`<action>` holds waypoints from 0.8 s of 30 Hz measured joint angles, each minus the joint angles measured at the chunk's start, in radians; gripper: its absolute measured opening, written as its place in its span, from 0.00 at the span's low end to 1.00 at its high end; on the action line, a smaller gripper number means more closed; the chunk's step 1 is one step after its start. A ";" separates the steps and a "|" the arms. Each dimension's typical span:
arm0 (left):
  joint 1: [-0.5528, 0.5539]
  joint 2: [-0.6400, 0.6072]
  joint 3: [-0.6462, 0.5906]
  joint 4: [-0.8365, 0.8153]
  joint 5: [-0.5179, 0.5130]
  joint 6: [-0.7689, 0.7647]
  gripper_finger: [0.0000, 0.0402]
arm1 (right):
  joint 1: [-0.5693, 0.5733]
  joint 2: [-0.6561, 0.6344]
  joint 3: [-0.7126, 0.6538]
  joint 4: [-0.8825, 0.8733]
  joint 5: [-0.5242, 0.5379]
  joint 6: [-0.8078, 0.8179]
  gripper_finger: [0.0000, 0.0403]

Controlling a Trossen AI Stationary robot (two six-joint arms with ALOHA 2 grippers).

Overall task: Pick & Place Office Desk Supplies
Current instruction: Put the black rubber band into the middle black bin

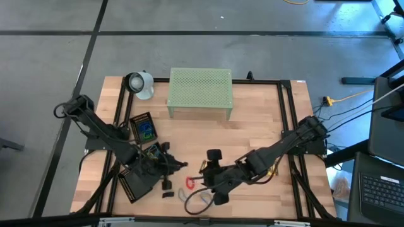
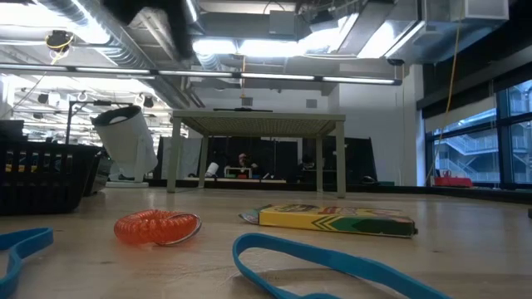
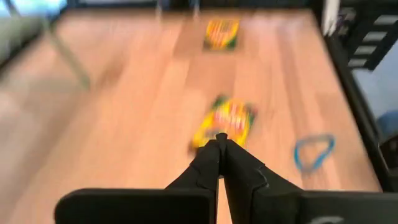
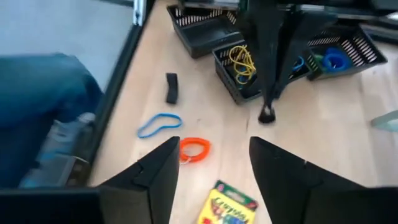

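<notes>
Right wrist view: right gripper spread wide, empty, above orange band; well clear of crayon box. Left gripper closed, empty.

The light wooden table carried a pale-green perforated stand, black mesh trays, two yellow-green crayon boxes, an orange coiled band, blue rubber-band loops and a white cup.

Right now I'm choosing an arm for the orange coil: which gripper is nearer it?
Right. The right gripper hangs open just beside the orange coil. The left gripper, fingers shut, is farther off, over by the mesh trays.
</notes>
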 joint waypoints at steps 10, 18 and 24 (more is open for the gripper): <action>0.000 -0.070 0.000 -0.626 0.300 -0.480 0.02 | 0.000 -0.057 0.000 -0.017 -0.078 0.110 0.51; 0.003 -0.060 -0.056 -0.684 0.370 -0.489 0.08 | -0.001 -0.056 0.000 -0.017 -0.078 0.111 0.49; 0.009 -0.060 -0.058 -0.668 0.380 -0.494 0.15 | -0.001 -0.055 0.000 -0.017 -0.077 0.107 0.49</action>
